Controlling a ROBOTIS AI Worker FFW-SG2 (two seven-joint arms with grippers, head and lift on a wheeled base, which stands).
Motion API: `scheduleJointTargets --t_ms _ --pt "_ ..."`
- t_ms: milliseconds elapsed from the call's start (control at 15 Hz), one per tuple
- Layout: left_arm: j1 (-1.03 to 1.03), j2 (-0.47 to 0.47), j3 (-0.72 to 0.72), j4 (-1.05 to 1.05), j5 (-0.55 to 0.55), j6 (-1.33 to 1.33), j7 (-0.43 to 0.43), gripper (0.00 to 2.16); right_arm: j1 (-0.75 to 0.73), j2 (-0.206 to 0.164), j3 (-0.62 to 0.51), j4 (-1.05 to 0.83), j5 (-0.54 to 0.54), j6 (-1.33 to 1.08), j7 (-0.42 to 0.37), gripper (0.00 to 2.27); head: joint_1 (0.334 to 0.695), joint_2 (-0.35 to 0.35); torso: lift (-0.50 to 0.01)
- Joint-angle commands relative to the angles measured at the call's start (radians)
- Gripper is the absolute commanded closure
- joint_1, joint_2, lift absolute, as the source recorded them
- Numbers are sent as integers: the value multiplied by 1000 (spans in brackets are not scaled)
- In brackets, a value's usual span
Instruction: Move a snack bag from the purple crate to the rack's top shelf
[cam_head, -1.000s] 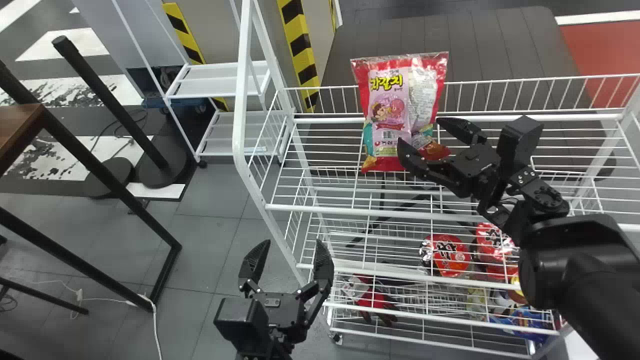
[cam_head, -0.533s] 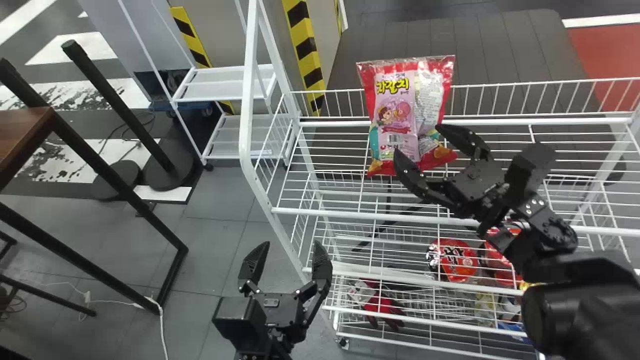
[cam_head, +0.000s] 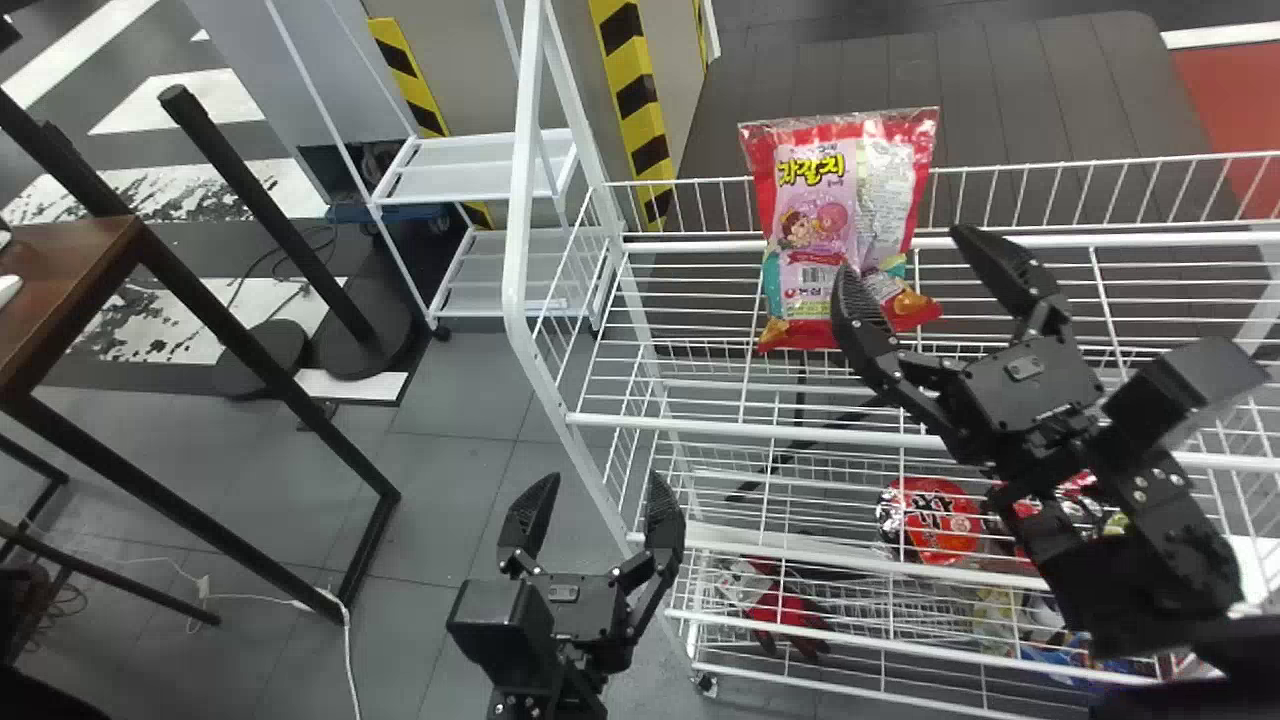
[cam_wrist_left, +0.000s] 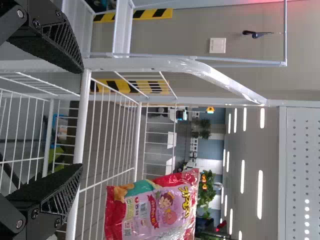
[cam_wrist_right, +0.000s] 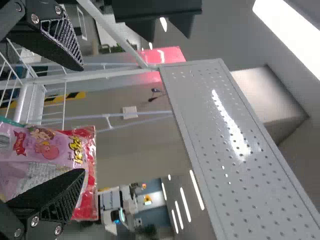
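The red and pink snack bag (cam_head: 815, 220) stands upright on the rack's top shelf (cam_head: 690, 330), against the back rail. My right gripper (cam_head: 910, 265) is open at the bag's lower right, its fingers spread with nothing held. In the right wrist view the snack bag (cam_wrist_right: 45, 160) lies beyond the open right gripper (cam_wrist_right: 75, 120), partly behind one finger. My left gripper (cam_head: 592, 490) is parked open at the rack's left front corner, slightly above the top shelf. From the left wrist view, the left gripper (cam_wrist_left: 80, 117) is open and empty, with the snack bag (cam_wrist_left: 150, 210) farther off.
Lower shelves hold red packages (cam_head: 930, 520) and red gloves (cam_head: 785, 610). The rack's white left post (cam_head: 520, 200) rises beside the left gripper. A wooden table (cam_head: 70, 280) with black legs stands at the left, and a white cart (cam_head: 480, 165) behind.
My right gripper has drawn away from the bag toward the right and turned somewhat. The whole scene has shifted slightly rightward in the head view. The bag keeps its place on the shelf.
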Motion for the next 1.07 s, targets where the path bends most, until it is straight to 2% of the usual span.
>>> scheduleJointTargets --t_ms 0,67,333,467,800,933,1000 --pt "12 1 0 -53 -1 57 1 164 132 2 -52 -154 71 68 -38 97 695 272 0" --pt "26 5 0 -90 -1 78 4 164 194 2 -95 -203 88 77 -39 97 695 254 0" --pt "74 18 0 -223 -12 161 14 164 341 -49 -233 -281 105 166 -25 188 695 180 0" --pt "83 18 -11 -263 -29 161 17 164 398 -52 -305 -278 99 136 -13 184 695 108 0" --pt "25 5 -61 -302 -55 293 21 164 499 -55 -394 -197 86 -64 14 188 695 -27 0" --pt "-9 5 -112 -315 -67 339 83 161 522 -57 -402 -183 83 -110 16 188 695 -76 0" --pt "-29 3 -153 -315 -121 351 105 164 531 -57 -408 -168 79 -131 16 188 695 -86 0"
